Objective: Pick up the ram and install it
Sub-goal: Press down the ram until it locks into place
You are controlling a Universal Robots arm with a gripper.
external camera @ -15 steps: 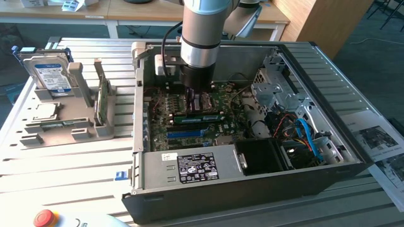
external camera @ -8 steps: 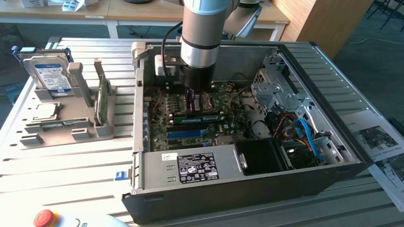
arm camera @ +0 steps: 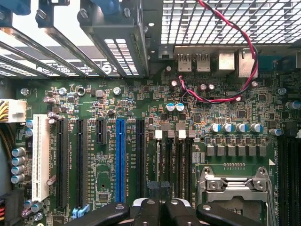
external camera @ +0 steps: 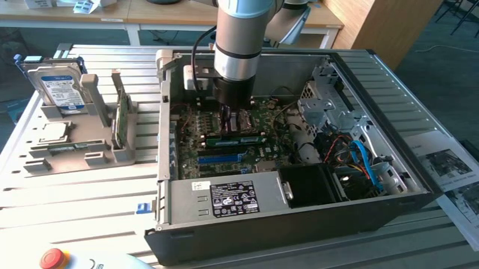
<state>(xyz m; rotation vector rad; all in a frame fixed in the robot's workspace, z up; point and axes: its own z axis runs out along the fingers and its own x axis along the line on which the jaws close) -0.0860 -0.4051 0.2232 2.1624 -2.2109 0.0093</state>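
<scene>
I'm deep inside the case (external camera: 419, 185), walls close all round. Gripper (external camera: 230, 119) clenched, empty, over the board (arm camera: 117, 108). Ram (external camera: 233, 139) sits slotted just at its 6 o'clock.

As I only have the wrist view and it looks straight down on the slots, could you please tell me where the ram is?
Observer: A long green stick with a white label, seemingly the ram, stands on edge on the motherboard, directly under the shut tool. I cannot tell whether the tool grips it.
Operator: Thank you. What sits outside the case, please?
Observer: At the exterior view's left, a grey holder carries a hard drive and a broader green card, both upright.
</scene>
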